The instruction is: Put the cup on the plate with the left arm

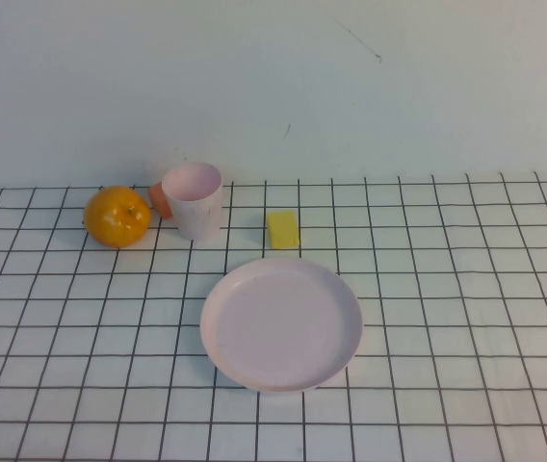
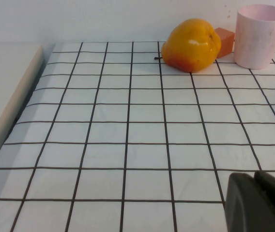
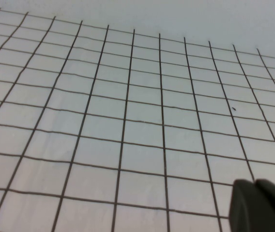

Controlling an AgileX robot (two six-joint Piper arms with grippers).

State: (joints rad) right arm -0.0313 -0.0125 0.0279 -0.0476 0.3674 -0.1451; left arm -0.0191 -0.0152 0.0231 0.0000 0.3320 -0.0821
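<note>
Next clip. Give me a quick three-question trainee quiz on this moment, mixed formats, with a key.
1. True or false: the cup already stands on the plate.
2. Which thing lies between the cup and the orange fruit? A) the yellow block B) the small orange block C) the plate
3. Fill in: the left hand is ____, holding nothing.

Key:
1. False. The cup stands upright on the gridded cloth, behind the plate and apart from it.
2. B.
3. Shut. It is well above the cloth, well short of the cup. The right hand is over bare cloth.
</note>
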